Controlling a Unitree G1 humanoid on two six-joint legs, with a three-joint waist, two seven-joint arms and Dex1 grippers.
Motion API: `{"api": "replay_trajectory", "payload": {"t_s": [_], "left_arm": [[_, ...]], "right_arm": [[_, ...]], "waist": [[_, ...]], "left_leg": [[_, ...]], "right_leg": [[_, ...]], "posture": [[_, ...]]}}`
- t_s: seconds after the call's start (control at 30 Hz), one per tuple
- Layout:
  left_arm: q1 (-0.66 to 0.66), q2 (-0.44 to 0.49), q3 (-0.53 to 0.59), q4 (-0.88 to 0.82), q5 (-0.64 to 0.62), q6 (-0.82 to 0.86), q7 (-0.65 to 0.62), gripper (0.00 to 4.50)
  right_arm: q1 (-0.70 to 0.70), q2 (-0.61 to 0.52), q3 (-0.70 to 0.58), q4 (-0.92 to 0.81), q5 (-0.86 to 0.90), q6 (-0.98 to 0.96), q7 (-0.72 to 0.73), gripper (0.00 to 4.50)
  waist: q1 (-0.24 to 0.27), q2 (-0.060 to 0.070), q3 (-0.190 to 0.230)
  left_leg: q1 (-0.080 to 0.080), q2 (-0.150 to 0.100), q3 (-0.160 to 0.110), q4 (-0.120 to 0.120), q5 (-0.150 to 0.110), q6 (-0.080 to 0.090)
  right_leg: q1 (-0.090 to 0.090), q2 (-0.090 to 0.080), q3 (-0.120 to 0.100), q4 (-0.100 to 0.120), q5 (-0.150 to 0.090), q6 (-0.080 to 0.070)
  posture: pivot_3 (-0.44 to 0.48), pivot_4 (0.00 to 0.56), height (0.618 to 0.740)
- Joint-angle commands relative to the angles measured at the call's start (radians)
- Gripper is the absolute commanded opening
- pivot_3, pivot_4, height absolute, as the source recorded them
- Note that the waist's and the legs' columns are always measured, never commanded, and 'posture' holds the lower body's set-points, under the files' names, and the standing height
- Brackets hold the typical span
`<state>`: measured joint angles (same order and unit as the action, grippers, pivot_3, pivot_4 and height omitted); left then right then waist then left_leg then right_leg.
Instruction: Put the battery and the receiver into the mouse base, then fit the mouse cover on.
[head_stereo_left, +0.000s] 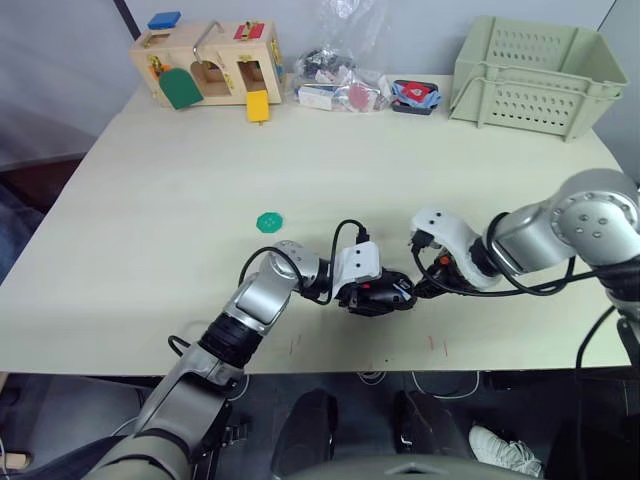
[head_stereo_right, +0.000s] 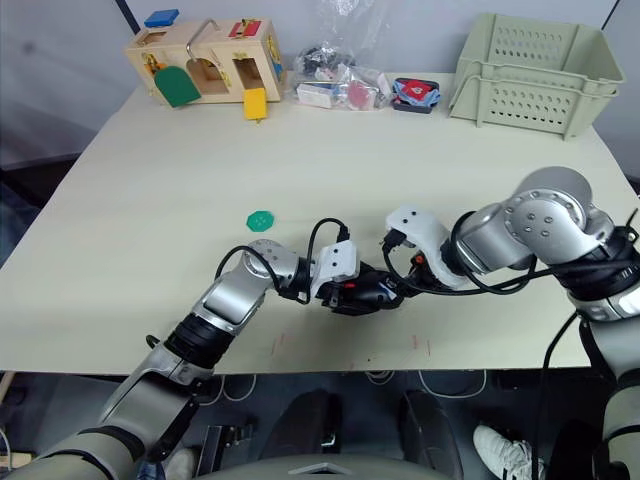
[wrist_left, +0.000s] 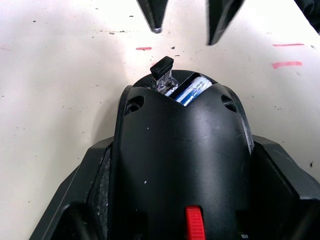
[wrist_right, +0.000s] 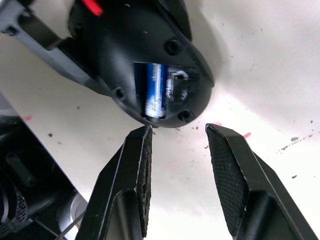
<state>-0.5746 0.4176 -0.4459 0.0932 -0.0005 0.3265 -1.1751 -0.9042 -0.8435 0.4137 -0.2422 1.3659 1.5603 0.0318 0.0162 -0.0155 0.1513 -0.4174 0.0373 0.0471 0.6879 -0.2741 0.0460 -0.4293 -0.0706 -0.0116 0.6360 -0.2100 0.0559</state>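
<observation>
Pale table: left gripper clamps mouse base at near edge. Battery seated; receiver half-inserted, sticking up. Right gripper open just beside. Cover fitting still left.

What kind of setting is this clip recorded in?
Probably a robot lab or test bench: a plain pale table holding a wooden latch-board toy, a stacked green basket and bagged small parts.

The mouse base is cut off by the left wrist view's lower edge. The battery lies half hidden inside it. In the head views, the base sticks out of the left gripper.
</observation>
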Motion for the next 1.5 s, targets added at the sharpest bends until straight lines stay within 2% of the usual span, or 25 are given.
{"api": "replay_trajectory", "payload": {"t_s": [0.03,0.23,0.37,0.43,0.53,0.7,0.87,1.1,1.5], "left_arm": [[0.018,0.008,-0.031,0.005,0.01,0.023,-0.007,3.0],[0.016,0.016,-0.027,0.001,0.007,0.03,-0.009,3.0],[0.018,0.027,-0.024,-0.007,0.005,0.035,-0.013,3.0],[0.019,0.033,-0.023,-0.01,0.005,0.037,-0.015,3.0],[0.02,0.038,-0.024,-0.015,0.004,0.042,-0.016,3.0],[0.023,0.044,-0.025,-0.019,0.004,0.046,-0.019,3.0],[0.024,0.046,-0.026,-0.022,0.004,0.049,-0.018,3.0],[0.019,0.045,-0.024,-0.014,0.004,0.049,-0.016,3.0],[0.012,0.044,-0.026,0.002,0.007,0.038,-0.021,3.0]], "right_arm": [[0.115,-0.036,-0.155,-0.117,-0.058,-0.108,0.082,1.77],[0.374,-0.078,-0.355,-0.245,-0.197,-0.354,0.291,1.77],[0.537,-0.109,-0.439,-0.298,-0.312,-0.514,0.436,1.77],[0.609,-0.095,-0.465,-0.313,-0.357,-0.575,0.469,1.26],[0.706,-0.055,-0.478,-0.325,-0.447,-0.683,0.501,0.04],[0.815,0.048,-0.472,-0.335,-0.583,-0.879,0.531,0.04],[0.865,0.134,-0.416,-0.297,-0.715,-1.055,0.606,0.04],[0.85,0.213,-0.339,-0.193,-0.864,-1.195,0.665,0.04],[0.808,0.299,-0.285,-0.098,-0.94,-1.243,0.731,0.04]], "waist": [[-0.002,0.0,0.0],[-0.001,0.0,0.0],[-0.003,0.0,0.0],[-0.004,-0.001,0.0],[-0.005,-0.001,0.0],[-0.005,-0.001,0.0],[-0.006,-0.001,0.0],[-0.005,-0.001,0.0],[-0.005,-0.001,0.0]], "left_leg": [[0.0,0.0,0.0,0.0,0.0,0.0],[0.001,-0.001,0.0,0.0,0.0,0.0],[0.001,-0.001,0.001,0.0,0.0,0.0],[0.002,0.0,0.001,0.0,0.0,0.0],[0.003,0.0,0.001,0.0,0.0,0.0],[0.003,0.0,0.001,0.0,0.0,0.0],[0.004,0.001,0.001,0.0,0.0,0.0],[0.004,0.001,0.002,0.0,0.0,0.0],[0.004,0.001,0.002,0.0,0.0,-0.001]], "right_leg": [[0.0,0.0,0.0,0.0,0.0,0.0],[0.0,0.001,0.0,0.0,0.0,0.0],[0.0,0.001,0.001,0.0,0.0,0.0],[0.0,0.002,0.001,0.0,0.0,0.0],[0.0,0.004,0.002,0.001,0.0,0.0],[0.0,0.005,0.003,0.001,0.0,0.0],[0.0,0.006,0.003,0.002,-0.001,0.0],[0.0,0.006,0.003,0.002,0.0,0.0],[0.0,0.006,0.004,0.003,0.0,0.0]], "posture": [[0.0,0.15,0.74],[0.0,0.15,0.74],[0.0,0.15,0.74],[0.0,0.15,0.74],[0.0,0.15,0.74],[0.0,0.15,0.74],[0.0,0.15,0.74],[0.0,0.15,0.74],[0.0,0.15,0.74]]}}
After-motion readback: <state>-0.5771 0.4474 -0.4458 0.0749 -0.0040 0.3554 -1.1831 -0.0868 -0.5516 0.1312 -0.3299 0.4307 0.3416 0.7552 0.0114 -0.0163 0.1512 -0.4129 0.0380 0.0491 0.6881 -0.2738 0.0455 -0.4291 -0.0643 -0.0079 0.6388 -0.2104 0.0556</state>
